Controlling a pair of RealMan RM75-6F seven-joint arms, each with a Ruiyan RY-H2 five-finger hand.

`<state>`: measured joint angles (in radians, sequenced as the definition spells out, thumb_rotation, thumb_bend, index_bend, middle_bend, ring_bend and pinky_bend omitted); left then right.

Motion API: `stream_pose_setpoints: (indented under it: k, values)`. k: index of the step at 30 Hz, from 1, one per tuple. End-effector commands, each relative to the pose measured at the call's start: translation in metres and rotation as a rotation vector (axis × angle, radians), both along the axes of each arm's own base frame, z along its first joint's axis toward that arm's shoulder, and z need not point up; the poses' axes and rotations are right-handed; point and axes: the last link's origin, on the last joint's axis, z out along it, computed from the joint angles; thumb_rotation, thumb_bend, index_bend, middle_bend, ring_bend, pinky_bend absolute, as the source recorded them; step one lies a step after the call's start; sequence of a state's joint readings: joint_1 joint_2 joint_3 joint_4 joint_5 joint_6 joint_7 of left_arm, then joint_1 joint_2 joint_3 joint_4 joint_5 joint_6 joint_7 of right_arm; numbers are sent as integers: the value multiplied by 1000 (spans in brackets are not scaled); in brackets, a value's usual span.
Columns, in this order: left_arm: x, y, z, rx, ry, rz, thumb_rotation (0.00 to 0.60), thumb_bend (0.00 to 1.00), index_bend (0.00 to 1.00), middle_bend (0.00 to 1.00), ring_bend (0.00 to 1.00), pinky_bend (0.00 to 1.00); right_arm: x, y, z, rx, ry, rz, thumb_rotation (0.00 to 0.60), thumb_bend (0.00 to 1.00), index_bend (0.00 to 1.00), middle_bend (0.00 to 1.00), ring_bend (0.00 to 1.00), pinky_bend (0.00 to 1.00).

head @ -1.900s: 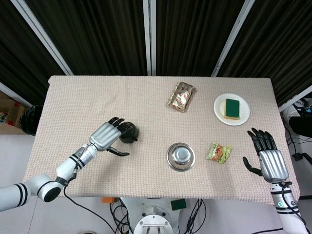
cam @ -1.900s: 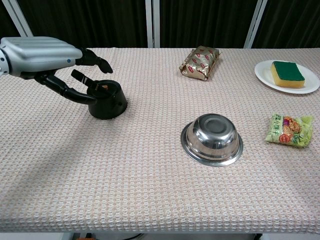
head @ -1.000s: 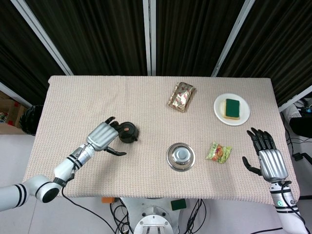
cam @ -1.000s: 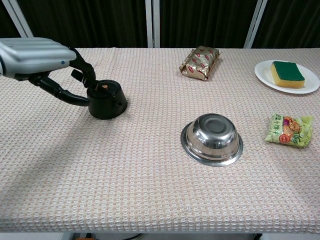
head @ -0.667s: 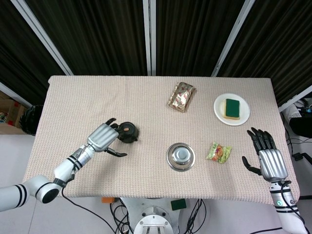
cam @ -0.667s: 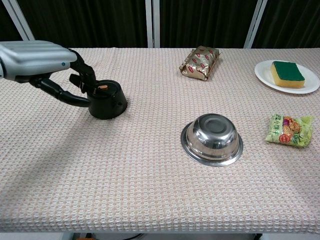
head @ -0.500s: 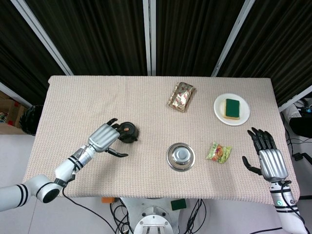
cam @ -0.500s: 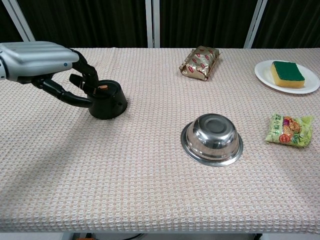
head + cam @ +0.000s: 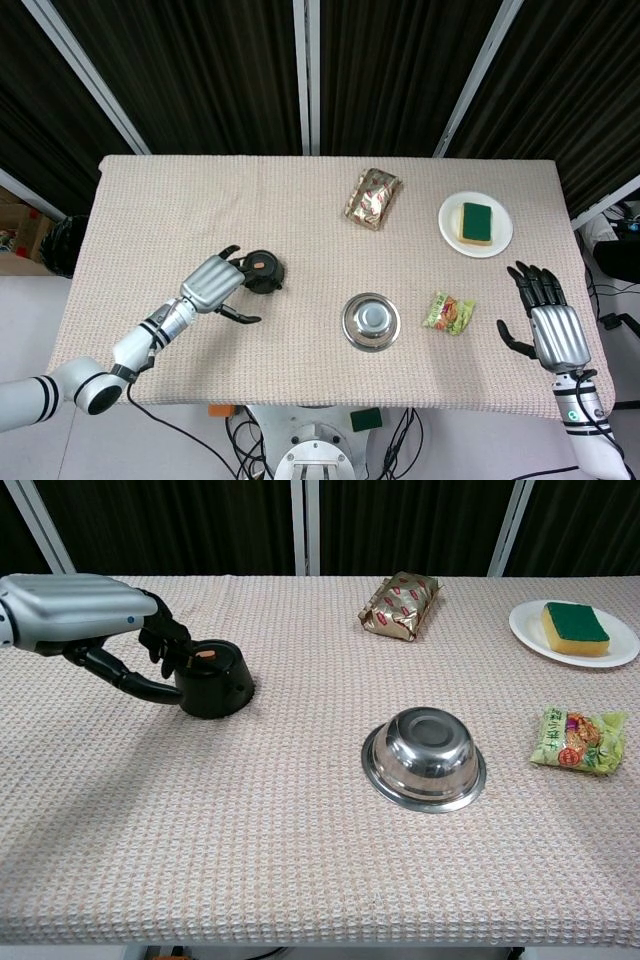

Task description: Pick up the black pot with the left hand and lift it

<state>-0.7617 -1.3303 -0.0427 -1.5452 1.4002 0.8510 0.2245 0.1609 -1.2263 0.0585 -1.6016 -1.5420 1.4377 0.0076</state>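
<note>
No writing is legible on either snack packet. The black pot, round with a small orange spot on top, stands on the table left of the steel bowl. The left hand curls its fingers against the pot's near rim without a clear hold; the right hand rests spread.

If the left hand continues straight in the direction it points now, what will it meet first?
Most likely the black pot. The left hand points at it, and its fingers already curl at the pot's near rim. Whether they touch it yet is unclear; depth is hard to judge.
</note>
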Motion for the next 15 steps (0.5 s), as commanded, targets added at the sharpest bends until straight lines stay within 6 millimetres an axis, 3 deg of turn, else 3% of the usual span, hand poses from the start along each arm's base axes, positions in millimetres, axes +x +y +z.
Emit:
stream_pose_setpoints:
  k: [1,15]
  values:
    - [-2,0,0,0,7,1,112,0,406,450,395,127,0,0,0,0,0,-1,555,367,0,0,0,0]
    - [-6,-1,0,-7,22,18,116,0,496,588,546,127,0,-1,-1,3,2,-4,556,369,0,0,0,0]
